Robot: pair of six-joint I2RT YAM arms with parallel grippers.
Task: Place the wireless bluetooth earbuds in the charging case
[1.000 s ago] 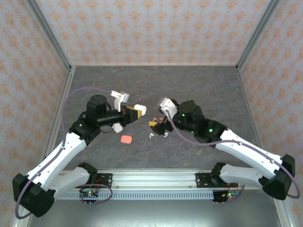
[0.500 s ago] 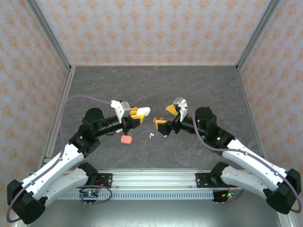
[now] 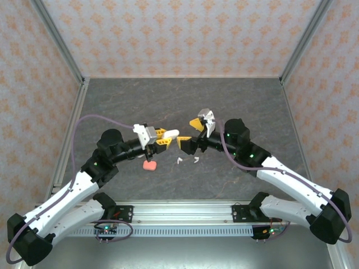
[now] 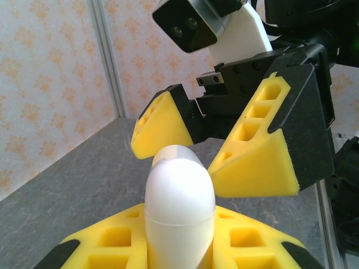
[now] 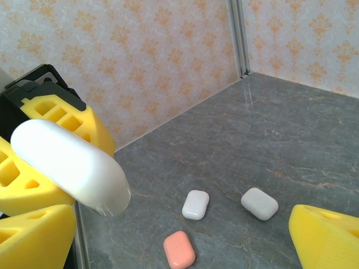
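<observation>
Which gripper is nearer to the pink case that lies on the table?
The left. The left gripper, shut on a white case, hangs just beyond the pink case; the open right gripper is farther right, past the white case.

Your table (image 3: 185, 95) is a dark grey surface with pale, stone-like veining, and walls close it in on three sides. The back wall (image 3: 179, 33), the left wall (image 3: 28, 95) and the right wall (image 3: 336, 95) all carry the same pale pink paper with rows of small orange floral motifs. A silver left post (image 3: 56, 36) and a right post (image 3: 305, 36) rise from the two back corners, leaning outward in your overhead view. Along the near edge lies a silver metal rail (image 3: 185, 212), with a slotted strip (image 3: 185, 230) just in front of it.
</observation>
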